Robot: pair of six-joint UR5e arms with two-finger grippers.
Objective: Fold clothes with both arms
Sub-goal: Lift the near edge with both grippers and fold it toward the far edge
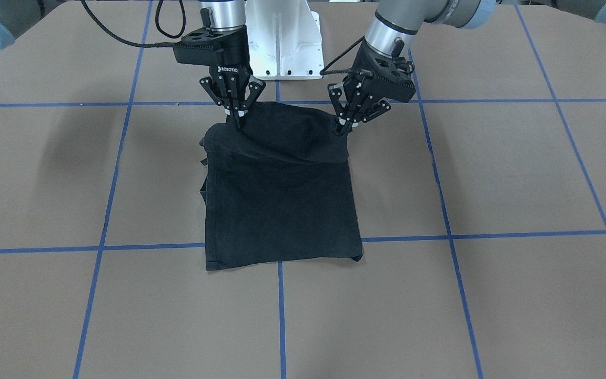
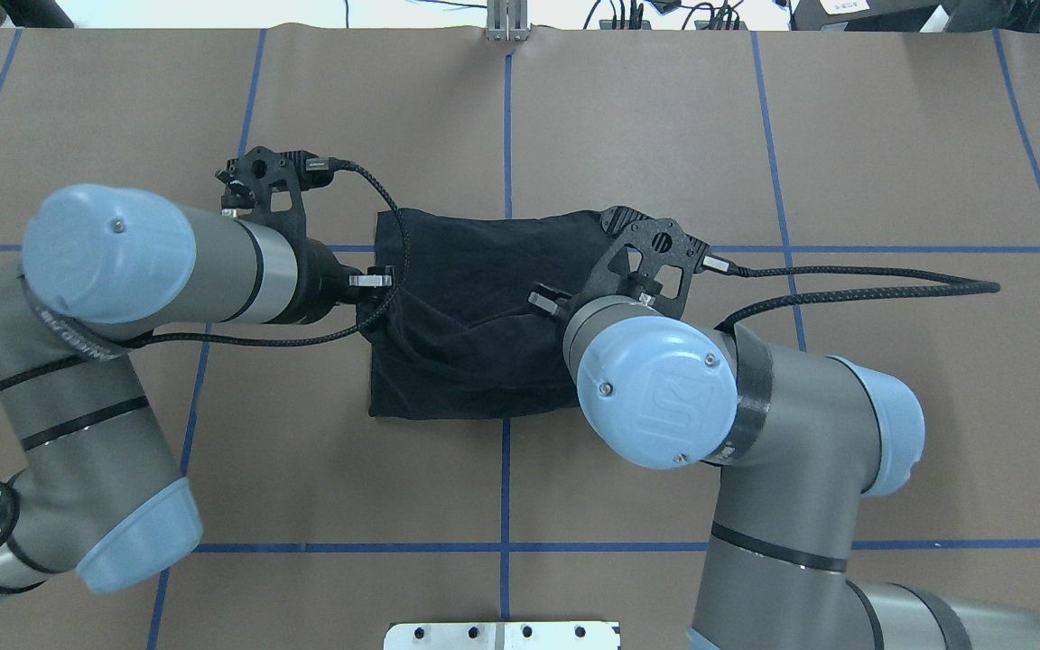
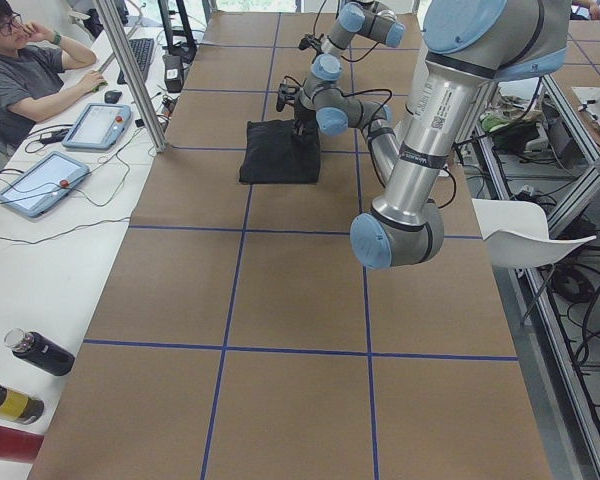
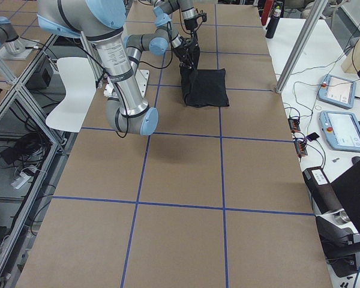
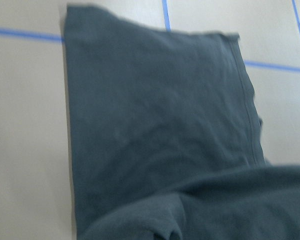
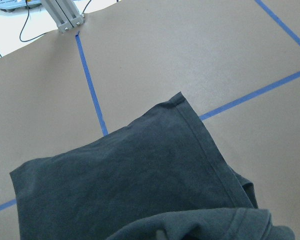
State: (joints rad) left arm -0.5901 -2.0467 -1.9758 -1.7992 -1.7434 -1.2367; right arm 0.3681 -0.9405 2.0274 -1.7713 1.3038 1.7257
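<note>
The black T-shirt (image 1: 282,210) lies folded into a rectangle at the table's middle, its far edge flat on the brown paper. The edge nearest the robot is raised off the table and sags between two held corners. My left gripper (image 1: 344,128) is shut on one raised corner and my right gripper (image 1: 238,120) is shut on the other. From overhead the T-shirt (image 2: 475,289) shows between both wrists, which hide the fingertips. Each wrist view shows the T-shirt and some of the taped table below the camera, with no fingers in sight.
The white pedestal base (image 1: 282,42) stands just behind the grippers. Blue tape lines (image 1: 282,316) grid the brown table. A person (image 3: 20,70) sits at a side desk with tablets (image 3: 98,125). Bottles (image 3: 40,352) lie near that desk's end, and a metal post (image 3: 130,70) stands beside it.
</note>
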